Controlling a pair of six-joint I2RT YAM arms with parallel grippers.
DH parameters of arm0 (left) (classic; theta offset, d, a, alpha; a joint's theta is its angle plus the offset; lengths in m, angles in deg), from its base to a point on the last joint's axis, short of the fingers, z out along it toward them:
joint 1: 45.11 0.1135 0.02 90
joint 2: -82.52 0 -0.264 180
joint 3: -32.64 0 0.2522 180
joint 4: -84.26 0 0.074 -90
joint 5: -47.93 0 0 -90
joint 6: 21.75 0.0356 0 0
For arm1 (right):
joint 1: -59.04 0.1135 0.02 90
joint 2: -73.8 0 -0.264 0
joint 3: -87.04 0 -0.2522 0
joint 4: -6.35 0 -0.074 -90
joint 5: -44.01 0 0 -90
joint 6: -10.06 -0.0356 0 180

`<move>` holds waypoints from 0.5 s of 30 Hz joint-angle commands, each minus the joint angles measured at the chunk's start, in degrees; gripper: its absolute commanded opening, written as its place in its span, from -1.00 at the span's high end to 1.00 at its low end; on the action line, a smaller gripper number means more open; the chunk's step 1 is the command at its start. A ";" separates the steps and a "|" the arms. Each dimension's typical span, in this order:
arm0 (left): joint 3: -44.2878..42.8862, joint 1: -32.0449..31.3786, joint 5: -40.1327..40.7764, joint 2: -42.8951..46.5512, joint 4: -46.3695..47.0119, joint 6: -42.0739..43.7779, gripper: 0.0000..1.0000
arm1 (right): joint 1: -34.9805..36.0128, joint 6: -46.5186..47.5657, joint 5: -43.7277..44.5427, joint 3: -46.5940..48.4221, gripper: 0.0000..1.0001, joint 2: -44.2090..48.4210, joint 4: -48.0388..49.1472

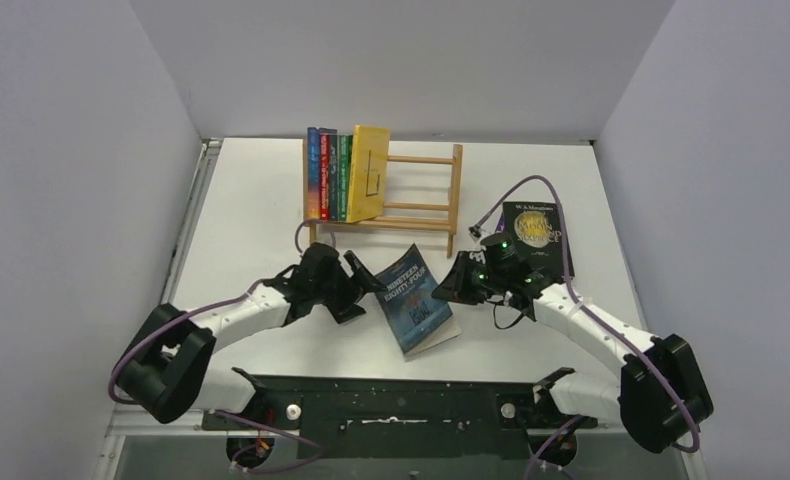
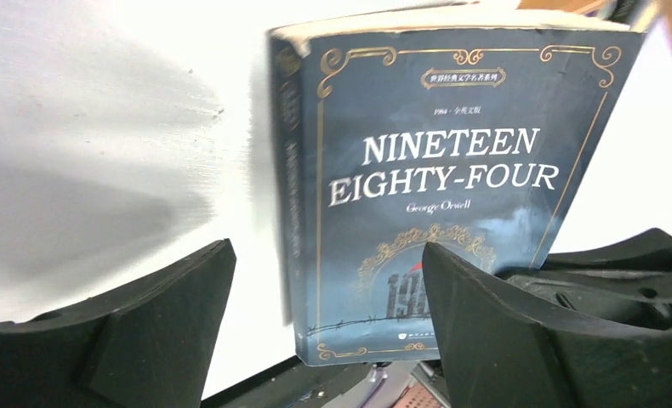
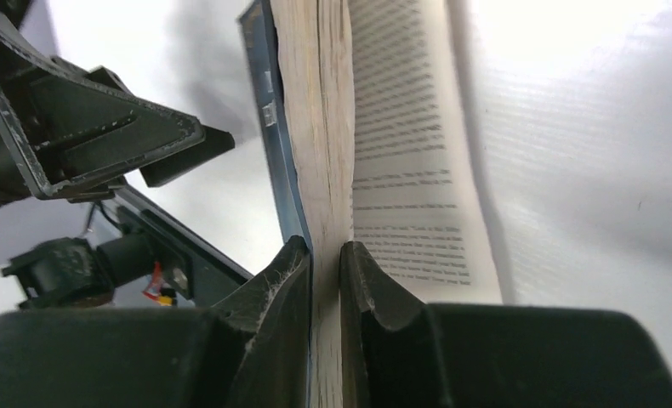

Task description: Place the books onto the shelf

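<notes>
The left fingers [image 2: 158, 336] stand spread wide at centre-left of the table [image 1: 241, 220], grasping nothing. Their tips sit one beyond the spine and one over the front cover of the dark blue book [image 1: 416, 300], which faces them with "NINETEEN EIGHTY-FOUR" in white letters. From the left wrist view it is unclear whether they touch it.

At the far middle of the table stands the wooden shelf [image 1: 423, 160]. Five books fill its left end: a blue one [image 1: 313, 170], a red one [image 1: 325, 175], two green ones [image 1: 343, 178] and a yellow book [image 1: 368, 170] leaning against them. The slats to their right are bare.

The dark blue book hangs tilted between the two arms, nearer than the shelf. The right fingers [image 3: 273, 289] are clenched on its page edge, pinching the cover and a thick sheaf of pages, while looser printed pages fan open on the right. Whether its lower edge rests on the table cannot be told.

A black book [image 1: 538, 237] lies flat at far right, beyond the right wrist.
</notes>
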 commanded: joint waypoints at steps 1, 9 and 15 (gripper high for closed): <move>2.42 3.08 -0.52 9.17 4.67 2.15 -0.64 | -3.92 -3.53 -5.32 4.83 1.00 6.01 5.87; 5.12 6.13 -2.05 23.30 5.31 1.74 -0.76 | -9.15 -8.00 -11.95 9.97 1.00 12.99 5.67; 3.02 5.95 -4.17 25.19 9.39 -0.37 -0.78 | -9.45 -11.16 -13.64 13.57 1.00 16.47 8.64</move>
